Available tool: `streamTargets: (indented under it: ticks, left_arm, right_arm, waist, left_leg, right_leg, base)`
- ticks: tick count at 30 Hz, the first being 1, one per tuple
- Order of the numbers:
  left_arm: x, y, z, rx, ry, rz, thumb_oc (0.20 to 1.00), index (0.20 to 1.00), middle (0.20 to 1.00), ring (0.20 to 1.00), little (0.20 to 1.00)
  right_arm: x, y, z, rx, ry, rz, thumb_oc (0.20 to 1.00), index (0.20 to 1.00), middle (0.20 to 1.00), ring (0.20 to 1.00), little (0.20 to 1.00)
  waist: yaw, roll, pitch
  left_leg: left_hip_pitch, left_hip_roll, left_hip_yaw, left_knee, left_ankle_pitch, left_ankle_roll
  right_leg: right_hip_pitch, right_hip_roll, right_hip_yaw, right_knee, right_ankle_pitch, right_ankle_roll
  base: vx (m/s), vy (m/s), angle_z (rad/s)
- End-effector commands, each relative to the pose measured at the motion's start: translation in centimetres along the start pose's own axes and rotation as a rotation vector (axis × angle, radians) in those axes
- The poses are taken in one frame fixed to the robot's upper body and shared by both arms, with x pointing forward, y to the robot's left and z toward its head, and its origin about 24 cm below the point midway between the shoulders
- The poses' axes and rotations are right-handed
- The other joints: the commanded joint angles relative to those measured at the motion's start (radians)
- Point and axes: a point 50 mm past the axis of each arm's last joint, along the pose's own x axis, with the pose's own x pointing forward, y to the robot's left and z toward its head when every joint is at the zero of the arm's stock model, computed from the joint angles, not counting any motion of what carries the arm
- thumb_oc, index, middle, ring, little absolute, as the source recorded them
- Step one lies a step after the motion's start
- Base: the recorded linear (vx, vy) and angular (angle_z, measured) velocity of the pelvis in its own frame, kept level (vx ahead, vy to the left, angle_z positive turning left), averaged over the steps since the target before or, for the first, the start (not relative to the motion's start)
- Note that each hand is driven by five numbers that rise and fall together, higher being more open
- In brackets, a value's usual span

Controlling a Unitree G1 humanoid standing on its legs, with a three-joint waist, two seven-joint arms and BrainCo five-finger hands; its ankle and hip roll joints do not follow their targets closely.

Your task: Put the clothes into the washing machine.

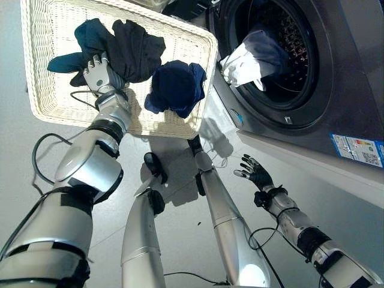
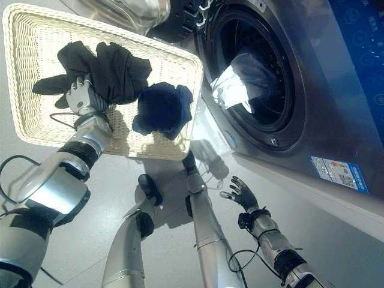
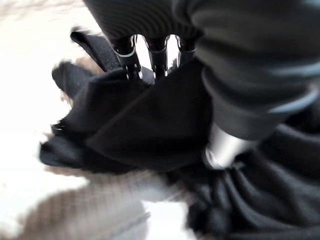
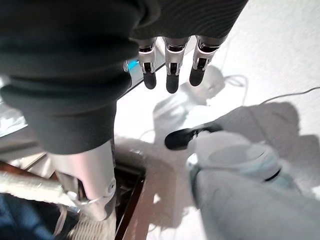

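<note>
A white wicker basket (image 1: 51,30) stands raised above the floor to the left of the washing machine (image 1: 324,90). In it are a black garment (image 1: 137,49) and a dark blue garment (image 1: 177,87). My left hand (image 1: 98,71) reaches into the basket and is closing on the black garment (image 3: 150,125), with cloth between its fingers (image 3: 129,55) and thumb. A white and dark garment (image 1: 246,60) hangs out of the open drum. My right hand (image 1: 256,174) is open with spread fingers (image 4: 171,75), high over the floor in front of the machine.
The washer's round door opening (image 1: 282,54) faces the basket's right rim (image 1: 207,78) a short way off. A blue label (image 1: 358,150) sits on the washer's lower front. Grey floor (image 1: 336,204) stretches along the machine's base.
</note>
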Motion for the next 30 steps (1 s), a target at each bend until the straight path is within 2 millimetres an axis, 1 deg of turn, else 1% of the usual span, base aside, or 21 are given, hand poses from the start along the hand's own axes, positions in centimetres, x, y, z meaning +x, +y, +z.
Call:
streamTargets:
  ticks: [1, 3, 6, 9, 10, 11, 12, 13, 14, 16, 17, 18, 20, 21, 22, 23, 24, 26, 29, 30]
  left_arm:
    - [-1.4, -1.9, 1.2, -0.441, -0.075, -0.142, 0.200, 0.200, 0.200, 0.200, 0.200]
    - [-1.9, -1.6, 2.2, -0.609, -0.139, -0.107, 0.200, 0.200, 0.200, 0.200, 0.200]
    - [-2.8, -1.3, 2.4, -0.732, -0.187, -0.052, 0.200, 0.200, 0.200, 0.200, 0.200]
    - [-3.6, -0.8, 1.4, -0.767, -0.205, 0.004, 0.200, 0.200, 0.200, 0.200, 0.200]
    - [-3.8, -0.4, 0.8, -0.779, -0.210, 0.032, 0.200, 0.200, 0.200, 0.200, 0.200]
    - [-3.8, -0.1, 0.9, -0.788, -0.216, 0.042, 0.200, 0.200, 0.200, 0.200, 0.200]
    - [-3.9, -0.2, 0.4, -0.782, -0.209, 0.049, 0.200, 0.200, 0.200, 0.200, 0.200]
    - [-4.2, 0.5, -0.1, -0.794, -0.218, 0.089, 0.200, 0.200, 0.200, 0.200, 0.200]
    - [-4.3, 0.6, -0.2, -0.799, -0.220, 0.104, 0.200, 0.200, 0.200, 0.200, 0.200]
    - [-4.8, 1.8, -1.7, -0.825, -0.214, 0.165, 0.200, 0.200, 0.200, 0.200, 0.200]
    - [-4.9, 1.9, -1.9, -0.827, -0.215, 0.170, 0.200, 0.200, 0.200, 0.200, 0.200]
    - [-5.1, 2.1, -2.3, -0.834, -0.221, 0.174, 0.200, 0.200, 0.200, 0.200, 0.200]
    - [-5.7, 2.2, -2.8, -0.830, -0.241, 0.172, 0.200, 0.200, 0.200, 0.200, 0.200]
    - [-6.2, 2.2, -2.9, -0.822, -0.262, 0.155, 0.200, 0.200, 0.200, 0.200, 0.200]
    - [-6.3, 2.2, -3.0, -0.819, -0.266, 0.151, 0.200, 0.200, 0.200, 0.200, 0.200]
    - [-6.6, 2.1, -3.0, -0.809, -0.286, 0.131, 0.200, 0.200, 0.200, 0.200, 0.200]
    - [-7.1, 2.1, -3.1, -0.794, -0.312, 0.095, 0.200, 0.200, 0.200, 0.200, 0.200]
    - [-7.6, 1.9, -3.2, -0.783, -0.331, 0.066, 0.200, 0.200, 0.200, 0.200, 0.200]
    - [-9.2, 1.2, -3.3, -0.770, -0.380, -0.032, 0.200, 0.200, 0.200, 0.200, 0.200]
    - [-9.2, 1.2, -3.3, -0.770, -0.379, -0.033, 0.200, 0.200, 0.200, 0.200, 0.200]
  right_arm:
    - [-0.9, 1.8, 0.5, 0.039, -0.098, 0.022, 1.000, 1.000, 1.000, 1.000, 1.000]
    - [-1.2, 2.0, 0.9, 0.067, -0.137, 0.018, 1.000, 1.000, 1.000, 1.000, 1.000]
    - [-1.6, 2.1, 1.4, 0.123, -0.189, 0.017, 1.000, 1.000, 1.000, 1.000, 1.000]
    - [-2.0, 1.9, 2.0, 0.145, -0.242, 0.004, 1.000, 1.000, 1.000, 1.000, 1.000]
    - [-2.1, 1.8, 2.4, 0.154, -0.265, -0.002, 1.000, 1.000, 1.000, 1.000, 1.000]
    - [-2.0, 1.7, 2.8, 0.154, -0.283, -0.005, 1.000, 1.000, 1.000, 1.000, 1.000]
    - [-2.2, 1.8, 2.5, 0.157, -0.275, -0.007, 1.000, 1.000, 1.000, 1.000, 1.000]
    - [-2.2, 1.6, 3.1, 0.164, -0.307, -0.016, 1.000, 1.000, 1.000, 1.000, 1.000]
    - [-2.2, 1.6, 3.2, 0.165, -0.312, -0.018, 1.000, 1.000, 1.000, 1.000, 1.000]
    - [-2.6, 0.9, 3.7, 0.164, -0.354, -0.082, 1.000, 1.000, 1.000, 1.000, 1.000]
    - [-2.6, 0.8, 3.7, 0.164, -0.358, -0.091, 1.000, 1.000, 1.000, 1.000, 1.000]
    - [-2.8, 0.4, 3.9, 0.158, -0.378, -0.127, 1.000, 1.000, 1.000, 1.000, 1.000]
    - [-3.1, -0.2, 4.2, 0.159, -0.410, -0.185, 1.000, 1.000, 1.000, 1.000, 1.000]
    - [-3.2, -0.6, 4.8, 0.154, -0.443, -0.233, 1.000, 1.000, 1.000, 1.000, 1.000]
    - [-3.3, -0.7, 4.9, 0.150, -0.452, -0.243, 1.000, 1.000, 1.000, 1.000, 1.000]
    - [-3.5, -1.0, 5.4, 0.139, -0.485, -0.276, 1.000, 1.000, 1.000, 1.000, 1.000]
    - [-3.8, -1.4, 6.5, 0.105, -0.541, -0.318, 1.000, 1.000, 1.000, 1.000, 1.000]
    - [-4.0, -1.6, 7.3, 0.080, -0.584, -0.343, 1.000, 1.000, 1.000, 1.000, 1.000]
    - [-4.5, -1.4, 9.7, 0.005, -0.712, -0.361, 1.000, 1.000, 1.000, 1.000, 1.000]
    - [-4.6, -1.4, 9.7, 0.005, -0.711, -0.362, 1.000, 1.000, 1.000, 1.000, 1.000]
  waist:
    - [0.003, -0.044, 0.001]
    - [0.014, -0.045, 0.001]
    - [0.032, -0.042, 0.001]
    - [0.058, -0.035, 0.001]
    - [0.069, -0.032, 0.001]
    - [0.067, -0.036, 0.001]
    - [0.075, -0.029, 0.001]
    - [0.087, -0.026, 0.001]
    - [0.090, -0.024, 0.001]
    - [0.122, -0.005, 0.001]
    - [0.123, -0.003, 0.001]
    - [0.132, 0.002, 0.001]
    - [0.145, 0.010, 0.001]
    - [0.157, 0.017, 0.001]
    - [0.159, 0.018, 0.001]
    - [0.166, 0.022, 0.001]
    - [0.175, 0.031, 0.001]
    - [0.182, 0.039, 0.001]
    - [0.201, 0.059, 0.001]
    - [0.200, 0.059, 0.001]
  left_leg:
    - [0.081, -0.064, -0.011, 0.008, -0.118, -0.025]
    - [0.096, -0.066, -0.021, -0.017, -0.109, -0.026]
    - [0.124, -0.074, -0.044, -0.056, -0.095, -0.026]
    - [0.154, -0.083, -0.066, -0.099, -0.072, -0.025]
    - [0.167, -0.088, -0.075, -0.119, -0.057, -0.026]
    - [0.147, -0.094, -0.063, -0.128, -0.023, -0.023]
    - [0.174, -0.090, -0.080, -0.127, -0.052, -0.026]
    - [0.168, -0.100, -0.079, -0.160, -0.003, -0.026]
    - [0.172, -0.101, -0.081, -0.166, 0.001, -0.026]
    - [0.214, -0.098, -0.097, -0.219, 0.036, -0.034]
    - [0.219, -0.097, -0.098, -0.224, 0.039, -0.035]
    - [0.235, -0.094, -0.101, -0.241, 0.050, -0.039]
    - [0.262, -0.086, -0.103, -0.276, 0.067, -0.047]
    - [0.280, -0.080, -0.103, -0.301, 0.079, -0.052]
    - [0.286, -0.080, -0.104, -0.307, 0.082, -0.053]
    - [0.298, -0.077, -0.106, -0.320, 0.088, -0.056]
    - [0.319, -0.074, -0.111, -0.334, 0.095, -0.057]
    - [0.335, -0.073, -0.118, -0.343, 0.099, -0.058]
    - [0.363, -0.069, -0.128, -0.352, 0.107, -0.061]
    - [0.364, -0.069, -0.128, -0.352, 0.107, -0.061]
  right_leg:
    - [0.035, 0.085, 0.009, -0.035, -0.044, 0.026]
    - [0.049, 0.089, 0.005, -0.043, -0.044, 0.026]
    - [0.078, 0.094, 0.002, -0.057, -0.044, 0.026]
    - [0.109, 0.098, -0.006, -0.071, -0.045, 0.025]
    - [0.121, 0.097, -0.012, -0.078, -0.043, 0.023]
    - [0.104, 0.089, -0.011, -0.087, -0.014, 0.020]
    - [0.129, 0.096, -0.016, -0.081, -0.044, 0.022]
    - [0.125, 0.088, -0.022, -0.095, -0.018, 0.017]
    - [0.129, 0.088, -0.023, -0.097, -0.019, 0.016]
    - [0.173, 0.085, -0.046, -0.105, -0.032, 0.007]
    - [0.178, 0.083, -0.049, -0.106, -0.033, 0.007]
    - [0.194, 0.081, -0.057, -0.109, -0.038, 0.004]
    - [0.222, 0.073, -0.074, -0.117, -0.047, 0.002]
    - [0.244, 0.067, -0.089, -0.122, -0.054, 0.000]
    - [0.250, 0.065, -0.092, -0.124, -0.055, 0.000]
    - [0.264, 0.062, -0.101, -0.126, -0.060, -0.001]
    - [0.286, 0.057, -0.112, -0.126, -0.070, -0.002]
    - [0.303, 0.054, -0.120, -0.123, -0.078, -0.003]
    - [0.339, 0.045, -0.137, -0.110, -0.101, -0.004]
    - [0.340, 0.045, -0.138, -0.110, -0.101, -0.004]
  base:
    - [-0.05, -0.054, 0.04]
    - [-0.05, -0.063, 0.11]
    - [-0.06, -0.084, 0.09]
    - [-0.06, -0.089, 0.12]
    - [-0.12, -0.103, 0.09]
    - [-0.04, -0.058, 0.09]
    - [-0.11, -0.088, 0.09]
    - [-0.04, -0.055, 0.12]
    - [-0.13, -0.102, 0.15]
    - [-0.06, -0.067, 0.22]
    - [-0.06, -0.061, 0.31]
    - [-0.03, -0.040, 0.26]
    - [-0.04, -0.048, 0.23]
    - [-0.04, -0.037, 0.19]
    - [-0.04, -0.030, 0.17]
    - [-0.03, -0.019, 0.13]
    - [-0.03, -0.014, 0.11]
    - [-0.02, 0.000, 0.07]
    - [-0.02, 0.009, 0.05]
    - [-0.02, 0.010, 0.08]
